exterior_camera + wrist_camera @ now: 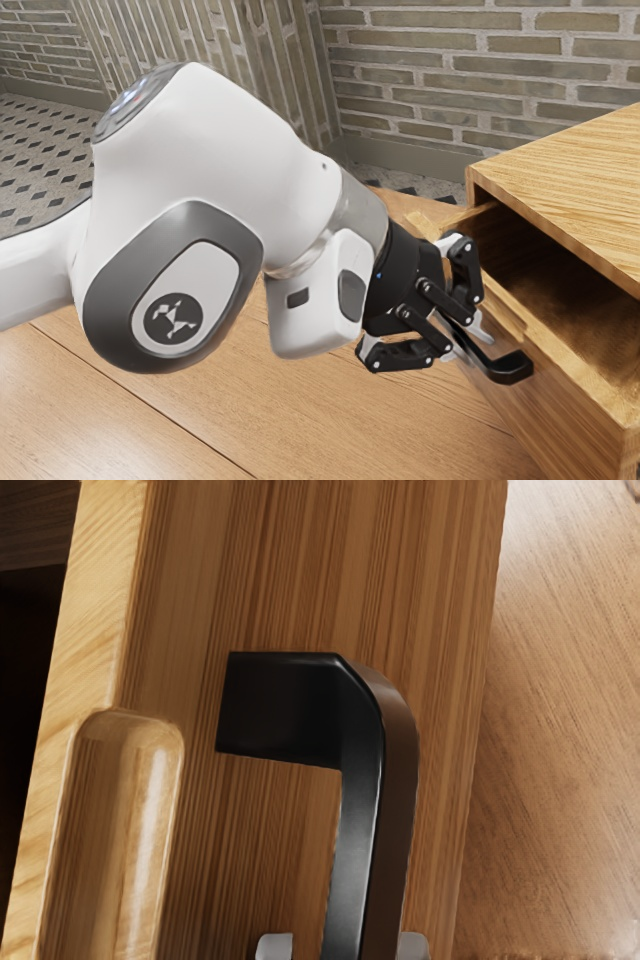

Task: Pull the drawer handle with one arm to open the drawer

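A wooden cabinet [580,180] stands at the exterior view's right, and its drawer [545,420] is pulled part way out, so its hollow inside [570,310] shows. On the drawer front [250,580] sits a black bar handle [505,367] [370,770]. My black gripper [468,340] reaches in from the exterior view's left and is open around that handle. In the wrist view, silver fingertips [272,944] stand on both sides of the bar at the picture's lower edge.
The cabinet rests on a wooden table [200,430]. Behind it are a brick wall [480,70] and a tiled floor [40,140]. My bulky white arm [200,220] covers the exterior view's left half. A rounded recess is cut into the drawer front's top edge beside the handle.
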You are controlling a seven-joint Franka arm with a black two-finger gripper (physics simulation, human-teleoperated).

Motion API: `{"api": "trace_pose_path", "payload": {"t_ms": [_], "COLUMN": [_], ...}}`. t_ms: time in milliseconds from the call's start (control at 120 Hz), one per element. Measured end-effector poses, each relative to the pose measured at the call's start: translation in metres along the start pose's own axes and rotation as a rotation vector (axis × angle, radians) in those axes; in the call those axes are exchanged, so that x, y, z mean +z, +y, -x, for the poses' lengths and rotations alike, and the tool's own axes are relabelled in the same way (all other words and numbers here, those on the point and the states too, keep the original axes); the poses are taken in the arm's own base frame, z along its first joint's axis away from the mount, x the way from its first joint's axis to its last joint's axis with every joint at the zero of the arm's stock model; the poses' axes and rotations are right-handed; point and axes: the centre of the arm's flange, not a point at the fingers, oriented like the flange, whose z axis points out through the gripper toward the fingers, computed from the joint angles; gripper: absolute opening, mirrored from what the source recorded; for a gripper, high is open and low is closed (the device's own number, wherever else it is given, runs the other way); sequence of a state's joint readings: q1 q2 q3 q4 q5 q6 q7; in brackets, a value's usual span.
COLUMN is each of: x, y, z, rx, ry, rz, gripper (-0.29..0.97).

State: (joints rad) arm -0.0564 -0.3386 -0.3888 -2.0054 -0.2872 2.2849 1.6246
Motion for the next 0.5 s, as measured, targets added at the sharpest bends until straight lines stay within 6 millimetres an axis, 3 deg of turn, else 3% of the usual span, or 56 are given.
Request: {"api": "trace_pose_path", "payload": {"t_ms": [217,500], "x": [-0.032,-0.057], "y": [0.043,0.085], "z": [-0.01,-0.014], "rx": [-0.027,-0.088], "ry": [-0.06,-0.114], "rz": [-0.013,0.004], "gripper": [-0.11,-0.11]}}
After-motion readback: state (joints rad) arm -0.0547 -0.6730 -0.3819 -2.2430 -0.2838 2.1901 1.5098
